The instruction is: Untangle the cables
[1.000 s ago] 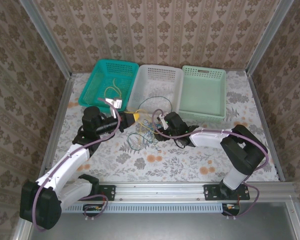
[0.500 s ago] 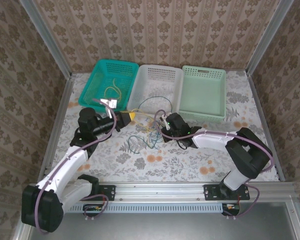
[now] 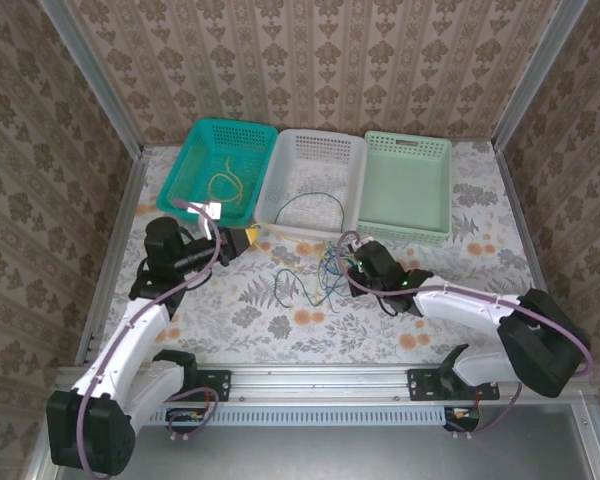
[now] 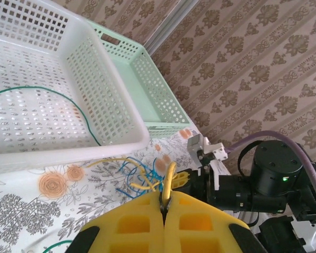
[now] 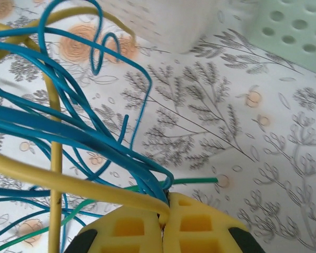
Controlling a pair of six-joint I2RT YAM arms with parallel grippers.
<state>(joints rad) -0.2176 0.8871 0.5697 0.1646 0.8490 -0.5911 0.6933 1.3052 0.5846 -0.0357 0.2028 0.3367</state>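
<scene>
Floral cloth (image 3: 280, 320) covers the table, and between the two claws lies the knot of cables (image 3: 315, 278): thin blue, yellow and green wires looped over one another.

The right claw (image 3: 346, 270) sits at the knot's right edge, its yellow pads pressed together on the cables. Seen from its wrist, blue wires (image 5: 68, 132) and a yellow wire (image 5: 68, 184) run straight into the seam between the pads, and a green wire (image 5: 195, 181) passes just beside it.

The left claw (image 3: 242, 238) stands well off to the knot's left. It is squeezed tight too, pinching a yellow strand (image 4: 169, 182) that arcs up out of the seam of its pads.

Beyond both claws, three baskets stand side by side against the far wall.
- The teal basket (image 3: 195, 150) is beyond the left claw and has a loose yellow cable (image 3: 225, 183) inside.
- The white basket (image 3: 320, 140) is in the middle and holds a green loop (image 3: 305, 200).
- The pale green basket (image 3: 410, 145) is beyond the right claw.

Brown patterned wallpaper (image 3: 330, 60) closes the space in.
</scene>
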